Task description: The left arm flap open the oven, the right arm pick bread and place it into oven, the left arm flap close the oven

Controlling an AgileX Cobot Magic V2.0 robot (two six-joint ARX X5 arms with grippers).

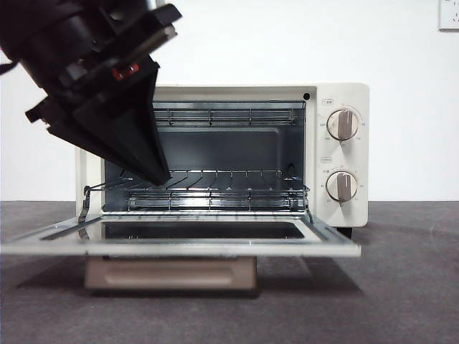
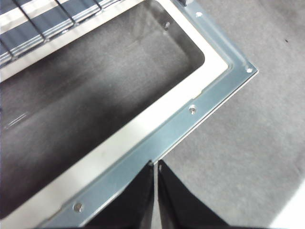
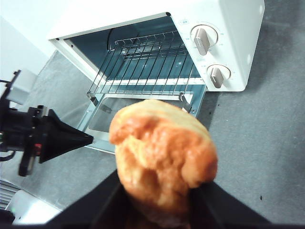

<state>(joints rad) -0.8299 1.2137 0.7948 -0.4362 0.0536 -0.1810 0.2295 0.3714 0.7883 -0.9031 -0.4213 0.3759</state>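
Observation:
The cream-white oven [image 1: 313,154] stands open, its glass door [image 1: 179,247] lying flat toward the front and the beige handle [image 1: 172,272] hanging below it. The wire rack [image 1: 215,190] inside is bare. My left gripper [image 1: 159,175] comes in from the upper left, shut and empty; its tip [image 2: 156,164] hovers just above the door's metal frame [image 2: 190,119] near a front corner. My right gripper [image 3: 162,191] is shut on the golden-brown bread [image 3: 162,152], held high in front of the oven [image 3: 228,19] and above the door [image 3: 114,114]. The left gripper [image 3: 86,139] shows beside that door.
The oven sits on a dark grey mat [image 1: 401,287] with a white wall behind. Two round knobs [image 1: 342,124] are on the oven's right panel. A wall outlet [image 1: 450,14] shows at the top right.

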